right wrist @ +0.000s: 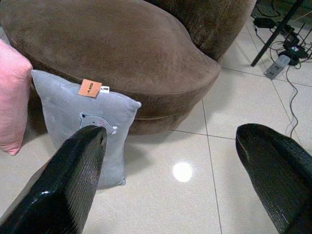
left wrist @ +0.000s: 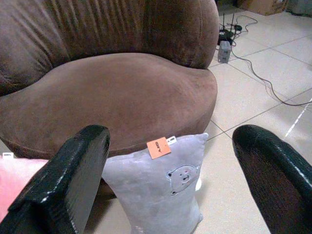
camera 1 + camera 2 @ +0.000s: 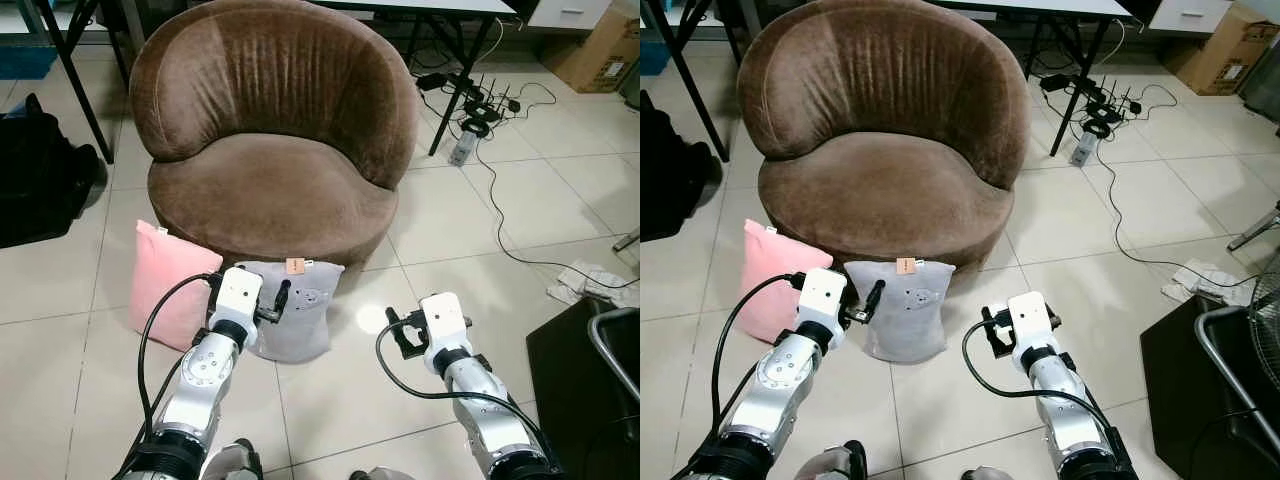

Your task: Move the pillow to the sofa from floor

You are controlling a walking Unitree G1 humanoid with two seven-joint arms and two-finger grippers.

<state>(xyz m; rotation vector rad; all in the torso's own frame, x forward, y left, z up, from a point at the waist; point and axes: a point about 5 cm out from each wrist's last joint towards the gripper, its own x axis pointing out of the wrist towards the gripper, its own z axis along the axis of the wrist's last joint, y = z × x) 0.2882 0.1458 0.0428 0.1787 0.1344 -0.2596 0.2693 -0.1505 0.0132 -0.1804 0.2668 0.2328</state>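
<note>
The grey pillow (image 3: 296, 308) stands upright on the floor (image 3: 450, 230), leaning against the front of the brown sofa (image 3: 270, 130), with a pink pillow (image 3: 165, 283) just beside it at 9 o'clock. The left gripper (image 2: 170, 180) hovers in front of the grey pillow, fingers (image 2: 68, 180) spread wide, holding nothing. The right gripper (image 1: 170, 180), at the pillow's 3 o'clock, is likewise spread and empty.

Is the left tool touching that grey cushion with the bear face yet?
Apart. In the left wrist view the left tool's open black fingers frame the grey bear-face cushion, which stands well beyond them against the brown sofa.
</note>
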